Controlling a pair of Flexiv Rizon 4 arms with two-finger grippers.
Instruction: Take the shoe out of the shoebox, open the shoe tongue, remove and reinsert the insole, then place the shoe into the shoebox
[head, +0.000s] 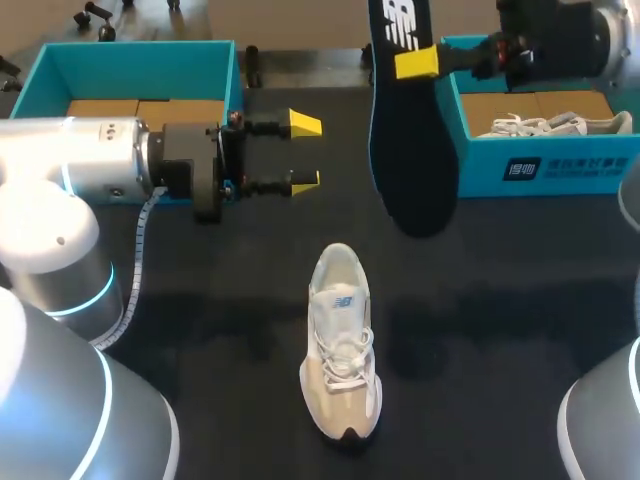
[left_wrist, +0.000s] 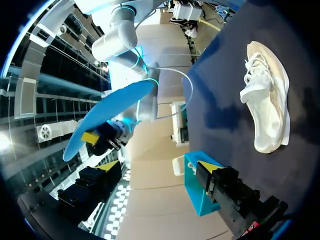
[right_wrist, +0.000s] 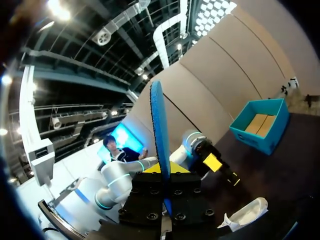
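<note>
- Insole (head: 415, 150): held in the air above the far side of the tabletop (head: 520, 300), hanging lengthwise. The narrow end is uppermost and the broad forefoot end points down. It is well apart from the shoe.
- Handling, insole: judged light, thin and flexible. It will probably bend if pushed from one end. The dark upper face looks like fabric, and the left wrist view shows a blue underside (left_wrist: 112, 112). Grip near the heel end and feed the forefoot in first.
- Right jaws: pinching the insole near its upper end. One yellow tip lies flat on the dark face. The other is hidden behind it, so contact on both sides is judged from the right wrist view, where the insole (right_wrist: 160, 130) stands edge-on between the fingers.
- Shoe (head: 343, 345): upright on its sole at mid-tabletop, laced, pale upper. Judged light with a soft upper and a firmer sole and heel. Hold it by the heel collar or the sides, not the laces.
- Left jaws: spread and empty, above the tabletop between the left shoebox (head: 140, 70) and the shoe.
- Right shoebox (head: 540, 165): holds a second shoe (head: 560, 125).
- Markings: a white logo on the insole, a small blue mark on the shoe tongue and a printed panel on the right shoebox front. None are transcribed.
</note>
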